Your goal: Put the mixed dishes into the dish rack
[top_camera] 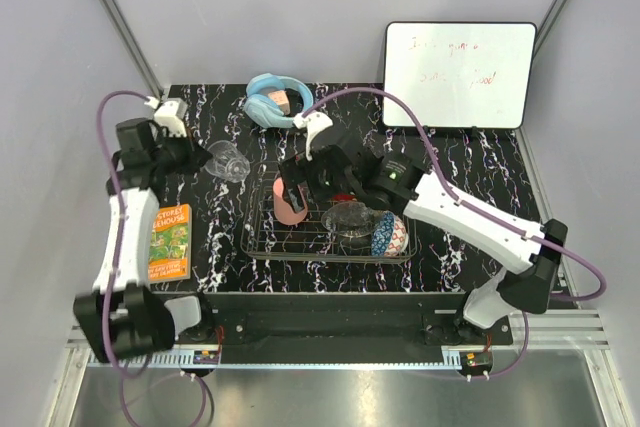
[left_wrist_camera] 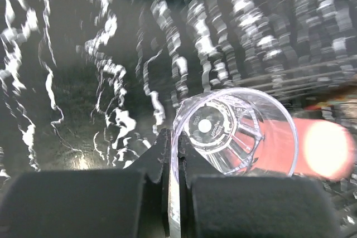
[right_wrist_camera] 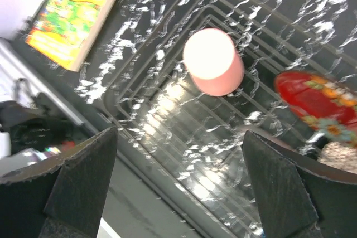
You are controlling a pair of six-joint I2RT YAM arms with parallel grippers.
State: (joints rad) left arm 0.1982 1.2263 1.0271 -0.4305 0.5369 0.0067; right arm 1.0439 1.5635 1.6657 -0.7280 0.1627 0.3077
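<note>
The small clear glass tumbler (left_wrist_camera: 234,132) — likely light, slick, fragile — is clamped at its rim by the left gripper (left_wrist_camera: 174,163); the right gripper (right_wrist_camera: 178,143) is held agape, empty.

White arm shells (top_camera: 470,212) with black joints (top_camera: 530,285), purple cables (top_camera: 99,127), black fingers (right_wrist_camera: 78,188), seemingly foam-padded.

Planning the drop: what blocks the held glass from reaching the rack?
Nothing lies on the table between the glass and the rack. Inside, the pink cup fills the left end, and the right claw hangs above it.
</note>
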